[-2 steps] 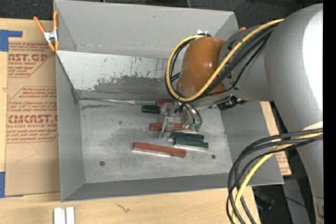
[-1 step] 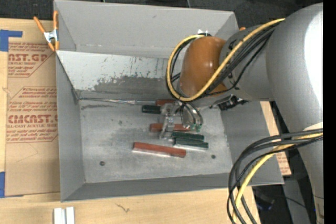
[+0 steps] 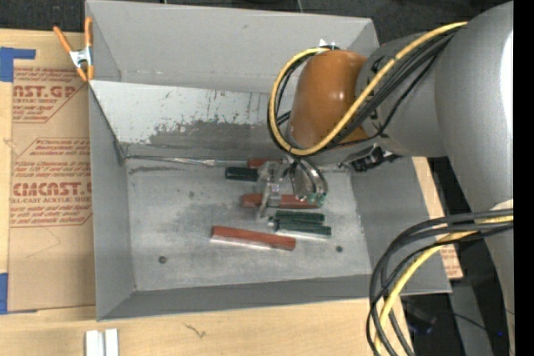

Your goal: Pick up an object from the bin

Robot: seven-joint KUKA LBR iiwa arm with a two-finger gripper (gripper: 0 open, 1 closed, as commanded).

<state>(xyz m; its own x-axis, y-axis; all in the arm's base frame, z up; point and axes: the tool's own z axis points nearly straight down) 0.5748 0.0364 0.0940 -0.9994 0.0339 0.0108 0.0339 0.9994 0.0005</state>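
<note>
My gripper [image 3: 279, 194] sits low in mid-bin [image 3: 167, 263] over a small cluster, with the green bar [image 3: 300, 219] just on its near side and the red bar [image 3: 252, 238] nearer still. I cannot tell whether it is spread or pinching. I'd centre across one bar before closing. I can read no writing on either bar

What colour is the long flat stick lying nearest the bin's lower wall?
Reddish brown; the stick shows best in the camera view.
</note>
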